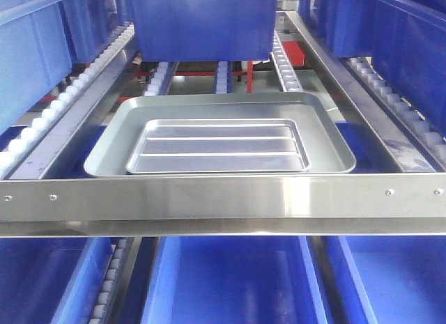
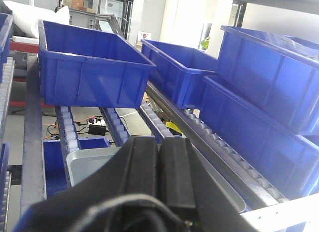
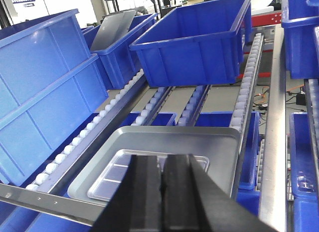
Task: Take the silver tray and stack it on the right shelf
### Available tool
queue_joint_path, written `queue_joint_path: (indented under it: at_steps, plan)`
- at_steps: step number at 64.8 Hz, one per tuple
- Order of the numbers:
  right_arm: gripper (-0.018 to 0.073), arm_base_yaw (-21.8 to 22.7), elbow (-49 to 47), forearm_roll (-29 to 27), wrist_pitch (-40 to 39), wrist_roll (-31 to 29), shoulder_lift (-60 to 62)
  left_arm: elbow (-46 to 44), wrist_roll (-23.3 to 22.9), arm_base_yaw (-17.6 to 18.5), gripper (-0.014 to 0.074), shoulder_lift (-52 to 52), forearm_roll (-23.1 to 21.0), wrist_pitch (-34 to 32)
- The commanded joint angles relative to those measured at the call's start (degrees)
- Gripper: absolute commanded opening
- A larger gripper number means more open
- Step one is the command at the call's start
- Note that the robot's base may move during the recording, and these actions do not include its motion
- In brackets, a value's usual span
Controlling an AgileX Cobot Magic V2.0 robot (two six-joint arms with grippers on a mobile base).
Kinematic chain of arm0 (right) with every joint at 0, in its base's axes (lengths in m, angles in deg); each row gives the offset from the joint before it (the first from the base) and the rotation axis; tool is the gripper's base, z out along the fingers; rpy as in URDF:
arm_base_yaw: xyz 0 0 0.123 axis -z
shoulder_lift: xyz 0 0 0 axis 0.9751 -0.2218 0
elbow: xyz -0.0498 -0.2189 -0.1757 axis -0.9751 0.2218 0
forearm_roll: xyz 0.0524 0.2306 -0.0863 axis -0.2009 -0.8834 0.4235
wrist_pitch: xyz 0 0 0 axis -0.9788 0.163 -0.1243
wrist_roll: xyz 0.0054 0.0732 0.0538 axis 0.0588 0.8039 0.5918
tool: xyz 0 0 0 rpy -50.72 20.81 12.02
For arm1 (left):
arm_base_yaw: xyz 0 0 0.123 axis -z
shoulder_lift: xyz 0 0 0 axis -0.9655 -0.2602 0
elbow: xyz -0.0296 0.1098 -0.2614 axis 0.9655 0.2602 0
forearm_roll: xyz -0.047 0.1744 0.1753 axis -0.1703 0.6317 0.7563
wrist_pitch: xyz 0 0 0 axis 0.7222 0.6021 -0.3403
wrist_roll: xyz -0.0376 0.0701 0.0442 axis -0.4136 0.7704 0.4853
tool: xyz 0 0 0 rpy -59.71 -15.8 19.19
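The silver tray point(image 1: 219, 146), shiny with two long ridges, lies flat inside a larger dull grey tray point(image 1: 327, 139) on the right shelf point(image 1: 223, 195), just behind its steel front bar with two screws per end. In the right wrist view my right gripper point(image 3: 163, 164) is held level in front of the silver tray point(image 3: 117, 174), jaws pressed together with nothing between them. My left gripper point(image 2: 159, 147) is also shut and empty, in front of the grey tray point(image 2: 84, 164); its fingers hide the silver tray there. Neither gripper shows in the front view.
A blue bin point(image 1: 202, 21) sits on the rollers just behind the trays. More blue bins stand on both sides point(image 3: 45, 87) point(image 2: 259, 107) and on the level below point(image 1: 230, 282). White roller rails point(image 1: 42, 118) flank the trays.
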Motion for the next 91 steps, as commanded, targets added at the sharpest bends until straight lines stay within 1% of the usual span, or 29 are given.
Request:
queue_joint_path:
  at_steps: [1, 24, 32, 35, 39, 42, 43, 45, 46, 48, 51, 52, 54, 57, 64, 69, 75, 77, 79, 91]
  plan:
    - [0.0052, 0.11, -1.56, 0.57, -3.07, -0.22, -0.26, -1.64, -0.21, 0.33, -0.0092, -0.34, -0.45, -4.17]
    - [0.0052, 0.11, -1.56, 0.57, -2.96, -0.22, -0.26, -1.64, -0.21, 0.33, -0.0092, -0.34, -0.45, -4.17]
    - [0.0052, 0.84, -1.52, 0.22, 2.71, -0.93, -0.07, -1.64, -0.21, 0.33, -0.0092, -0.34, -0.45, -4.17]
    - [0.0052, 1.70, -1.46, -1.48, 4.73, -5.66, 0.70, -1.64, -0.21, 0.33, -0.0092, -0.34, -0.45, -4.17]
    - [0.0052, 3.37, -1.17, -6.74, 5.90, -16.89, 2.68, -1.64, -0.21, 0.33, -0.0092, -0.34, -0.45, -4.17]
    - [0.0052, 5.64, -0.44, -12.07, 5.29, -28.96, 4.54, -1.64, -0.21, 0.33, -0.0092, -0.34, -0.45, -4.17]
    - [0.0052, 6.23, -0.20, -14.37, 5.13, -31.60, 5.04, -1.64, -0.21, 0.33, -0.0092, -0.34, -0.45, -4.17]
    - [0.0052, 8.17, 0.72, -18.53, 4.78, -39.02, 6.54, -1.64, -0.21, 0.33, -0.0092, -0.34, -0.45, -4.17]
    - [0.0052, 8.88, 1.12, -20.35, 4.64, -41.20, 7.00, -1.64, -0.21, 0.33, -0.0092, -0.34, -0.45, -4.17]
    - [0.0052, 11.13, 2.43, -26.09, 4.06, -46.25, 8.31, -1.64, -0.21, 0.33, -0.0092, -0.34, -0.45, -4.17]
    - [0.0052, 13.87, 4.10, -32.56, 3.04, -49.49, 9.62, -1.64, -0.21, 0.33, -0.0092, -0.34, -0.45, -4.17]
    - [0.0052, 15.05, 5.19, -35.75, 2.31, -50.02, 10.09, -1.64, -0.21, 0.33, -0.0092, -0.34, -0.45, -4.17]
    - [0.0052, 16.96, 6.72, -38.95, 0.48, -50.14, 10.83, -1.64, -0.21, 0.33, -0.0092, -0.34, -0.45, -4.17]
    - [0.0052, 19.76, 9.46, -41.47, -3.63, -50.14, 11.80, -1.64, -0.21, 0.33, -0.0092, -0.34, -0.45, -4.17]
    - [0.0052, 25.42, 15.92, -41.53, -14.42, -50.14, 13.50, -1.64, -0.21, 0.33, -0.0092, -0.34, -0.35, -4.17]
    - [0.0052, 27.87, 18.97, -41.53, -17.70, -50.14, 14.63, -1.64, -0.21, 0.33, -0.0092, -0.34, -0.35, -4.17]
    - [0.0052, 28.78, 22.26, -41.85, -19.17, -50.14, 17.05, -1.64, -0.21, 0.33, -0.0092, -0.34, -0.35, -4.17]
    - [0.0052, 28.78, 22.13, -41.85, -16.86, -50.14, 18.21, -1.64, -0.21, 0.33, -0.0092, -0.34, -0.35, -4.17]
    - [0.0052, 28.78, 22.08, -41.85, -16.35, -50.14, 19.08, -1.64, -0.21, 0.33, -0.0092, -0.34, -0.35, -4.17]
    - [0.0052, 28.78, 22.08, -41.80, -16.61, -50.14, 18.88, -1.64, -0.21, 0.33, -0.0092, -0.34, -0.35, -4.29]
